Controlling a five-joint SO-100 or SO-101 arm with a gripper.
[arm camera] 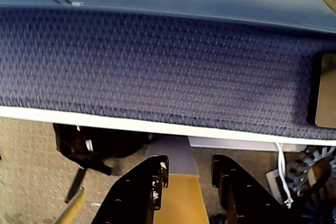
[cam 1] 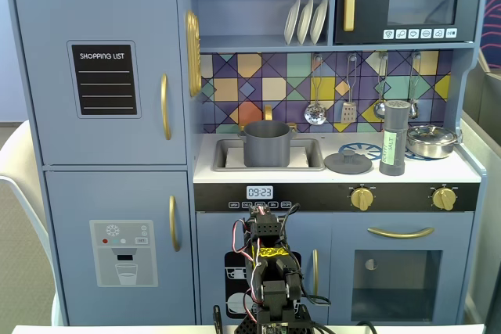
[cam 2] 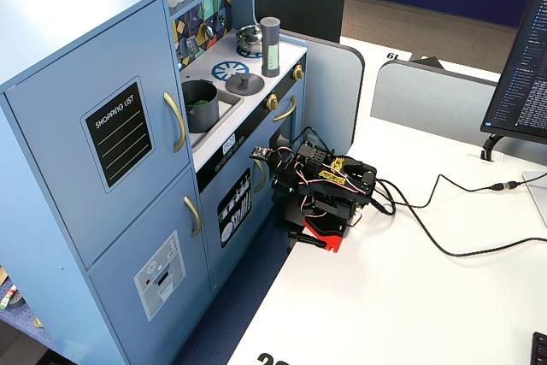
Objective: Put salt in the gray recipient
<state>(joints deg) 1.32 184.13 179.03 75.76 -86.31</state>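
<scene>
The salt shaker stands upright on the counter of the toy kitchen, over the right-hand burner ring in a fixed view, just left of the shiny steel pan and right of the flat gray lid, apart from both. It is a tall dark-gray cylinder with a lighter cap and a pale green vertical label, and it appears again in a fixed view at the far end of the counter. The gray pot sits in the sink recess at the left part of the counter, well apart from the shaker; a fixed view shows something green inside it. The arm is folded low on the white table in front of the kitchen's lower doors, with wiring exposed on top. The gripper enters the wrist view from the bottom edge, its two dark fingers parted by a narrow gap with nothing between them, aimed at the blue textured strip along the base of the kitchen. The gripper touches neither the shaker nor the pot.
</scene>
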